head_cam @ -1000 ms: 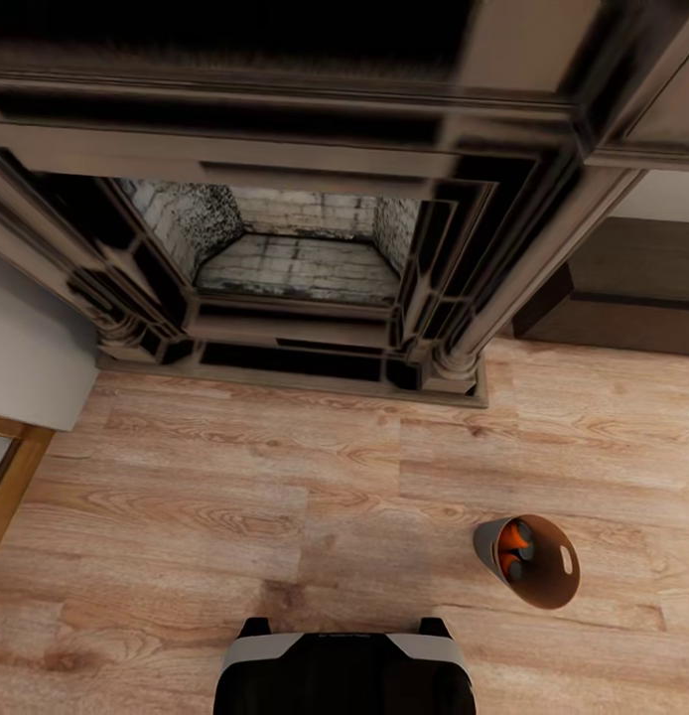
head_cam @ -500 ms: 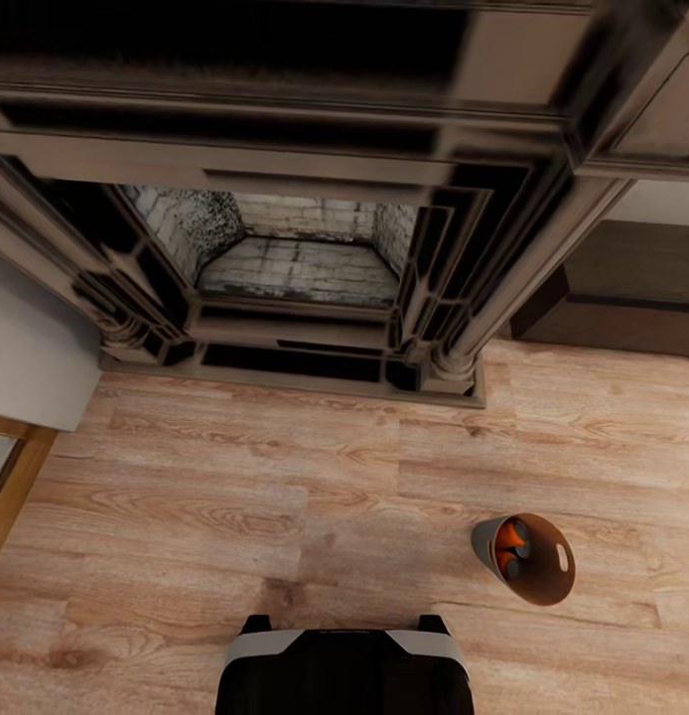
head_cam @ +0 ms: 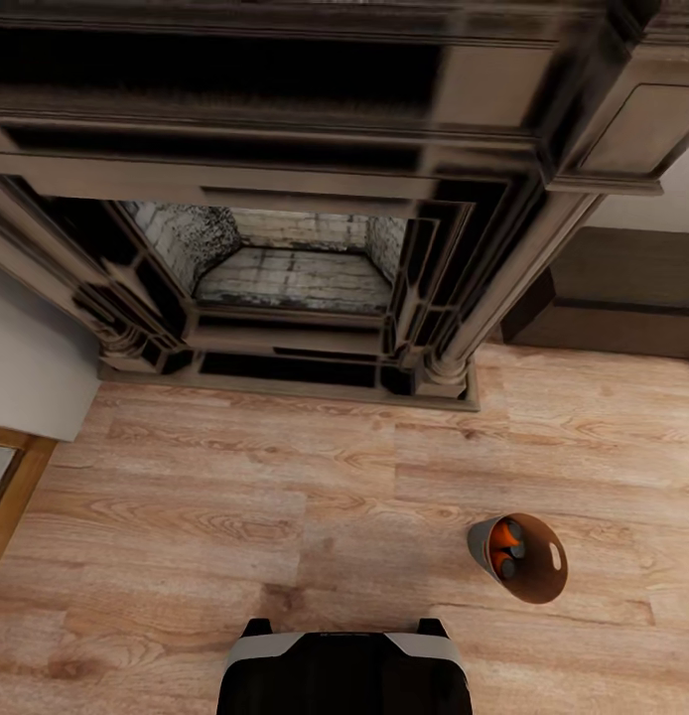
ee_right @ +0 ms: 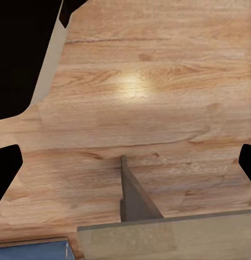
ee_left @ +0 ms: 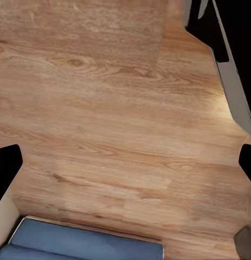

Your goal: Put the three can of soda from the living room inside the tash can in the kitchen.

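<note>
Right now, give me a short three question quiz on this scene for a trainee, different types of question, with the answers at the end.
1. True or false: the bin stands on the wood floor in front of the fireplace.
2. Multiple choice: what shows inside the bin? A) nothing B) cans, orange among them C) a cloth
3. Fill in: in the head view, the bin sits to the ____ of the robot's base.

Key
1. True.
2. B.
3. Right.
</note>
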`<state>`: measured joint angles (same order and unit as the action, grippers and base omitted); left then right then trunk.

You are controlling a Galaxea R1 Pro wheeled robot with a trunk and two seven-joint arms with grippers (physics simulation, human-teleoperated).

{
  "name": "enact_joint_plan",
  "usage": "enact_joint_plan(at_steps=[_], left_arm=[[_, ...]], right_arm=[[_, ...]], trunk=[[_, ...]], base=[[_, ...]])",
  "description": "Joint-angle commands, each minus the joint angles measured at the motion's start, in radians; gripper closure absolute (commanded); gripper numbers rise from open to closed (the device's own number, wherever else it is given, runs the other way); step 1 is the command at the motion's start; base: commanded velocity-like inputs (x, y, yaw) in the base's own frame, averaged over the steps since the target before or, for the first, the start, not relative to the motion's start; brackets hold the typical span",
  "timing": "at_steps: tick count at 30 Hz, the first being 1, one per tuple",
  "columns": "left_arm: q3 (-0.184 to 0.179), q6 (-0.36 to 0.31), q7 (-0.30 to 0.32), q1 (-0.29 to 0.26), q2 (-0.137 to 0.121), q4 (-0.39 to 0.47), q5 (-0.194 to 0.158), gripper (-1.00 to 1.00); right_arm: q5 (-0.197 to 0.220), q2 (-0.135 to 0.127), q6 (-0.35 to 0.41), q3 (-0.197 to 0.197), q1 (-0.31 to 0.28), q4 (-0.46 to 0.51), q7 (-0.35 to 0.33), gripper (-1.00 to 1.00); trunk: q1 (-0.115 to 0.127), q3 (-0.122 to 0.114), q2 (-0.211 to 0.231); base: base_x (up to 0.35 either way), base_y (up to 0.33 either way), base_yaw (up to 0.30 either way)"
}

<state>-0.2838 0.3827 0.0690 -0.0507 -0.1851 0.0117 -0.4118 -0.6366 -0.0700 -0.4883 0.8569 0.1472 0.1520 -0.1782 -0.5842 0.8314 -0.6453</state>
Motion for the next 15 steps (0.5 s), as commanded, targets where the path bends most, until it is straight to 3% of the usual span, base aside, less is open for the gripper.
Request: enact_joint_plan(at_steps=[1, 4, 6, 15], left_arm=[[-0.009, -0.001, 0.000, 0.000, 0.009, 0.000, 0.000, -1.00], [-0.040, -0.006, 0.001, 0.000, 0.022, -0.002, 0.000, -1.00], [-0.058, -0.013, 0.032, 0.000, 0.028, -0.003, -0.001, -1.00], [-0.069, -0.075, 0.114, 0.000, 0.030, -0.004, -0.005, -1.00]], right_arm=[[0.000, 0.000, -0.001, 0.000, 0.000, 0.000, 0.000, -1.00], [0.000, -0.002, -0.002, 0.001, 0.000, 0.000, 0.000, -1.00], [0.001, -0.001, -0.002, 0.001, 0.000, 0.002, 0.000, -1.00], [0.001, 0.000, -0.003, 0.001, 0.000, 0.006, 0.000, -1.00]], trunk=[[0.004, -0.005, 0.007], [0.015, -0.019, 0.028], [0.023, -0.028, 0.042], [0.050, -0.064, 0.091]], base=[[0.000, 0.000, -0.064], [0.000, 0.000, -0.058], [0.000, 0.000, -0.027], [0.000, 0.000, -0.008]])
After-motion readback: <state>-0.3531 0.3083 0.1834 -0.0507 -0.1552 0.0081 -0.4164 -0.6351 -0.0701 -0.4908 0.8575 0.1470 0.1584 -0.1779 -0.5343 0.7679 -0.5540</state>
